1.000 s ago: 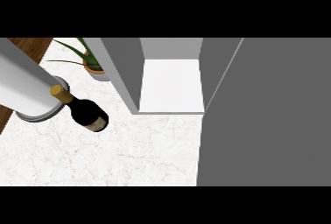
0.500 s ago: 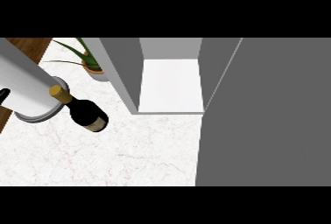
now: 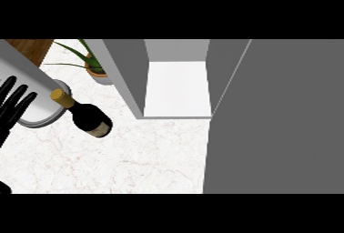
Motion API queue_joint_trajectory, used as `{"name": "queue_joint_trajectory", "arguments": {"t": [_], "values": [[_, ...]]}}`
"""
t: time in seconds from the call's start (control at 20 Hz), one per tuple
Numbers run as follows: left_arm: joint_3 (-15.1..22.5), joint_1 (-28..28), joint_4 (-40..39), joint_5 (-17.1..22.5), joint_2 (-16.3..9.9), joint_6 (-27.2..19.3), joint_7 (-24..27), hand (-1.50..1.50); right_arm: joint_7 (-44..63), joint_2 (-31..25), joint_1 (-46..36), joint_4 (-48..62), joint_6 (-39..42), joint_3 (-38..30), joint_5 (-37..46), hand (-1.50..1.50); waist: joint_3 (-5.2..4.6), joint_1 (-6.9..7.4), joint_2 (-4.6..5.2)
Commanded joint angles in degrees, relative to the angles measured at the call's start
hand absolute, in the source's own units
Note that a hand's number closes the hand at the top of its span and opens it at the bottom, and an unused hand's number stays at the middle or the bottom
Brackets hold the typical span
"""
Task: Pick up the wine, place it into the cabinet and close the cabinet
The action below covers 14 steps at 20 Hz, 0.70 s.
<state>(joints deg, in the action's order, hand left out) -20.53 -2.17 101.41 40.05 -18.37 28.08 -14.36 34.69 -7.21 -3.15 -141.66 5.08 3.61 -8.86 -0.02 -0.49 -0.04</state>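
Left hand [image 3: 13,107]: fingers straight, holding nothing, at 9 o'clock of wine bottle [image 3: 87,116].
Risk: sideways brush could topple the upright bottle.
Cabinet [image 3: 176,88]: open, at 2 o'clock.

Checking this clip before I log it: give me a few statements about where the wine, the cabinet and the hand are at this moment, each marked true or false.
1. The wine bottle stands on the counter, outside the cabinet. True.
2. The cabinet's door is shut. False: it stands open, and the pale shelf inside shows.
3. A hand shows at the view's left edge, fingers straight. True.
4. The hand is curled round the bottle. False: it is apart from the bottle, to its left.
5. A potted plant stands to the right of the cabinet. False: it stands to the cabinet's left, behind the bottle.
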Motion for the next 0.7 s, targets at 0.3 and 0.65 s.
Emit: {"name": "queue_joint_trajectory", "arguments": {"t": [0.3,0.65], "values": [[0.94,-3.81,-15.49,-13.96,4.16,4.17,14.19,-1.50,1.39,-0.56,2.16,-5.32,1.91,-3.51,-7.76,-1.50,0.00,-0.19,0.10],[-1.83,-7.45,-26.13,-14.60,0.56,7.56,19.96,-1.50,-1.41,0.29,1.99,-3.54,2.80,-4.15,-6.24,-1.50,0.02,0.05,0.07]]}}
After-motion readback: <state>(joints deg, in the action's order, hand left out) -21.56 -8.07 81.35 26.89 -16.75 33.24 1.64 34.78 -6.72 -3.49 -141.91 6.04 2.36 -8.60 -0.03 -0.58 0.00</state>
